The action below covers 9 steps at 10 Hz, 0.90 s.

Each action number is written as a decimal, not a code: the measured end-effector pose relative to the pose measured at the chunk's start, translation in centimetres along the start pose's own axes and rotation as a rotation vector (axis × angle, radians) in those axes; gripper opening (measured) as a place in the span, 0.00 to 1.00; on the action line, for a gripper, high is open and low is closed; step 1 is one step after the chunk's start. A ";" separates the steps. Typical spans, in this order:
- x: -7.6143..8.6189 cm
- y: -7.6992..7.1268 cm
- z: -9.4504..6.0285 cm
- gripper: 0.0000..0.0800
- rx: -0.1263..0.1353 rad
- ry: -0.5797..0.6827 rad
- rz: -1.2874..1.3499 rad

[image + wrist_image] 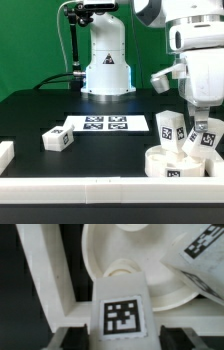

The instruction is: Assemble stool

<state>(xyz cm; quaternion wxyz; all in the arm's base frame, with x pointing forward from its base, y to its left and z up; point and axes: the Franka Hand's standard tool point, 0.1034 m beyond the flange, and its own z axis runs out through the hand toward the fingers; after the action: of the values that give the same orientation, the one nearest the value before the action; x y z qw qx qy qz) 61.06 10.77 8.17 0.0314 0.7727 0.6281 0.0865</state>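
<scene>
Jaws: we find them clenched on the held leg (124,308), over the seat (160,162).
Loose leg (58,140): lying on tabletop (30,115), well apart.

White seat (158,160), round ring w/ tags, flat on table at ext. view's right. leg 1 (58,140) lies on its side, well apart to the left. leg 2 (169,127) upright on seat. leg 3 (205,140) tilted over seat, tag showing.

Lighting's bright and pretty even, soft shadows only. Wrist view's clear: the leg (124,294) between my jaws is fairly sharp, the white seat (110,252) just past them well exposed. Exterior view's grainy.
</scene>
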 end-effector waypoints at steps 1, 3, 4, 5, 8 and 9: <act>-0.3 0.1 0.0 0.43 0.012 0.008 0.093; -1.1 0.5 0.0 0.43 0.024 0.029 0.210; -0.9 0.4 0.0 0.43 0.025 0.028 0.264; -0.8 0.3 0.0 0.43 0.027 0.028 0.352; -1.5 0.4 0.1 0.43 0.018 0.052 0.618; -1.7 0.3 0.2 0.43 0.013 0.060 0.707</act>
<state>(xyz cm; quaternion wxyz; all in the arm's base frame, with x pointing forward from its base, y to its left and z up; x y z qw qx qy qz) 61.01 9.06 7.87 -0.0238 0.9396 0.3228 0.1109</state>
